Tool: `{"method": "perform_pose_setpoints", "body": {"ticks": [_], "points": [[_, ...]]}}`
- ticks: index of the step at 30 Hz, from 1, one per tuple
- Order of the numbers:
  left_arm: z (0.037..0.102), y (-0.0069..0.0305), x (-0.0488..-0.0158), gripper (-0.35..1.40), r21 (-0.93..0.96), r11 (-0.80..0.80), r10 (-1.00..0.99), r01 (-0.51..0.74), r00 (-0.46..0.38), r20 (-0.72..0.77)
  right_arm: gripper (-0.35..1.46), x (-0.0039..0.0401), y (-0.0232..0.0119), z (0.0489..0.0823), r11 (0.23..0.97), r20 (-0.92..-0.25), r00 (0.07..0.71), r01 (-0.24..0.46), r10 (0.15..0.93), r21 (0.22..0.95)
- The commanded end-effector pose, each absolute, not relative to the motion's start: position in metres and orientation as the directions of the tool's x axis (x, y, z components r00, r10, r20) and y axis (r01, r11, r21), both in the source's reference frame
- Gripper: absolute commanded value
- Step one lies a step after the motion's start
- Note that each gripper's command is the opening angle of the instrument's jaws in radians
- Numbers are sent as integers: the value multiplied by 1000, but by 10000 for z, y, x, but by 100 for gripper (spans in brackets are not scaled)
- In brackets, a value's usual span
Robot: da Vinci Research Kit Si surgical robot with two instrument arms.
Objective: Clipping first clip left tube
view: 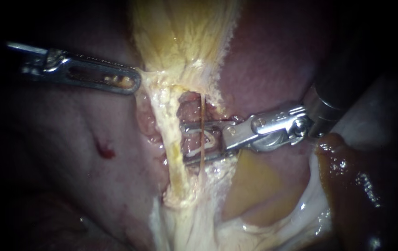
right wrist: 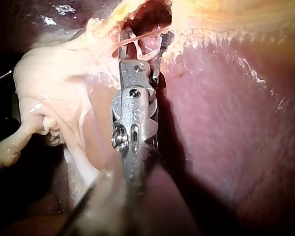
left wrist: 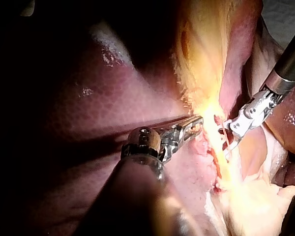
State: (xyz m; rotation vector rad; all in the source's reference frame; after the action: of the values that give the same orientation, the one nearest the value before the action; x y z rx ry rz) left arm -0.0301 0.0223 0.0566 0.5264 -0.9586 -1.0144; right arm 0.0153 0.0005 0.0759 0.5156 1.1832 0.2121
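My right instrument [view: 185,142] comes in from the upper right, its jaws open with a pale clip [view: 206,145] sitting between them. A thin orange tube [view: 202,109] runs down across both jaws, over the clip. Just left of the jaw tips lies a thicker pale yellow strand [view: 174,155]. My left instrument [view: 136,80] reaches in from the left, its slotted jaws shut on the pale edge of the gallbladder [view: 185,32], which is drawn towards it. In the right wrist view the thin tube [right wrist: 142,35] crosses the open jaws [right wrist: 140,42]. The left wrist view shows both instruments [left wrist: 199,123] [left wrist: 227,135].
Pinkish liver [view: 68,153] fills the left side, with a small red spot [view: 105,150]. A glossy dark brown lobe [view: 356,186] lies under the right shaft. A yellow patch [view: 254,186] and wet white tissue [view: 194,223] lie below the jaws.
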Motion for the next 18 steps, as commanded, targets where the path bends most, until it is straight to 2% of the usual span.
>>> {"method": "perform_pose_setpoints", "body": {"ticks": [1, 18], "points": [[565, 223, -300, -35, 754, 460, -887, 469, 194, 420, 49, 150, 6, 759, 865, -826, 375, 109, 420, 489], [565, 222, -298, -35, 755, 460, -886, 468, 195, 420, 50, 106, 20, 752, 865, -825, 372, 101, 426, 492]]}}
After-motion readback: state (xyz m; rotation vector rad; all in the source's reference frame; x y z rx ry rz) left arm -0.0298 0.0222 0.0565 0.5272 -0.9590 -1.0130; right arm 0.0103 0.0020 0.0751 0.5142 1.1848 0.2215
